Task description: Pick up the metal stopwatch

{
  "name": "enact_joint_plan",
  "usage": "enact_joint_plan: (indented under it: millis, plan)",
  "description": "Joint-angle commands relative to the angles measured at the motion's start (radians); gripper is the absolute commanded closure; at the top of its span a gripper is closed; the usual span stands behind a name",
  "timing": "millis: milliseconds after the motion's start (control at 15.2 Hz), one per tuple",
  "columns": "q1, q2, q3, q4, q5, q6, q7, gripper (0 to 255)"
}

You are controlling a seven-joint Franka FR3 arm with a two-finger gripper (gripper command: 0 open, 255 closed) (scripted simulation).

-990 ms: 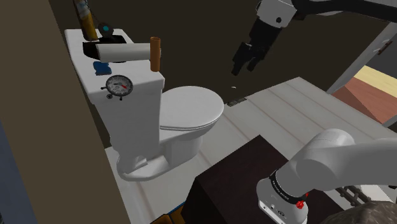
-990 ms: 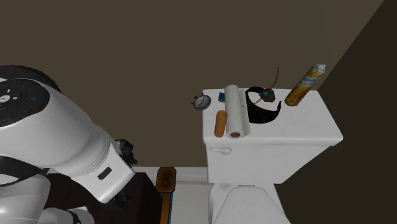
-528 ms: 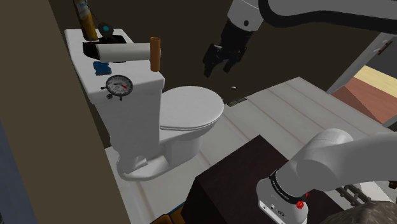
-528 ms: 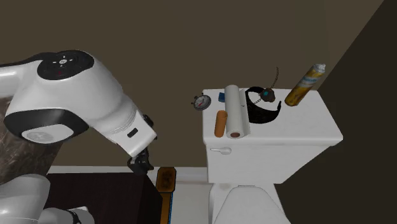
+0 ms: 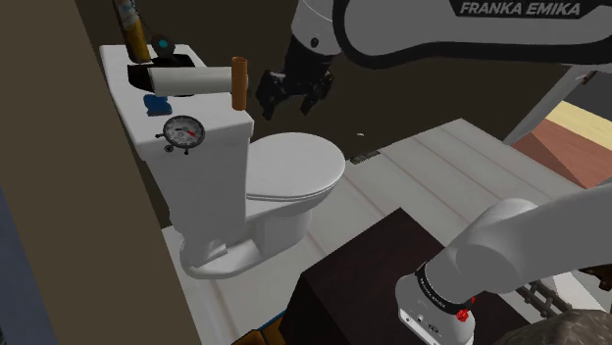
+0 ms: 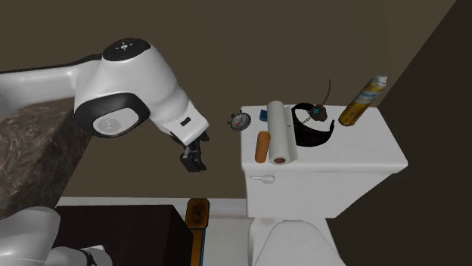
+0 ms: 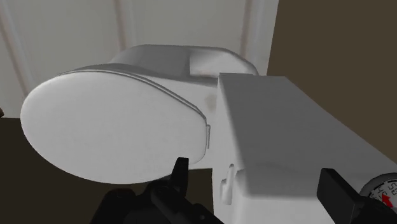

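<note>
The stopwatch [image 5: 183, 132] lies face up at the corner of the toilet tank lid [image 5: 214, 110]. The hand [image 5: 290, 98] hovers in the air beside the toilet with its fingers spread wide and nothing between them. From the hand, the stopwatch lies toward the shoulder view's left and somewhat lower. In the wrist view it sits just outside one finger [image 7: 334, 188], so the hand likely needs to shift sideways over it.

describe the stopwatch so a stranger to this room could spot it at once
Find the white toilet and its tank lid. At the lid's end on the second exterior view's left, beside a brown cylinder and a white roll, sits the stopwatch. It alone is a round white dial with a red hand.
</note>
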Motion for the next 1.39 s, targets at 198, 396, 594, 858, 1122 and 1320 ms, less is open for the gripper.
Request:
enact_joint_plan:
  millis: [198,396,594,858,1122,1320]
  plan:
    - [-0.037,0.175,0.125,0.124,-0.117,0.084,0.181,0]
    - [-0.051,0.294,0.196,0.217,-0.23,0.106,0.307,0]
    - [-0.04,0.43,0.249,0.329,-0.375,0.102,0.442,0]
    - [0.039,0.624,0.265,0.51,-0.579,0.054,0.603,0]
    - [0.082,0.687,0.249,0.553,-0.642,0.055,0.652,0]
    - [0.081,0.693,0.244,0.52,-0.654,0.089,0.668,0]
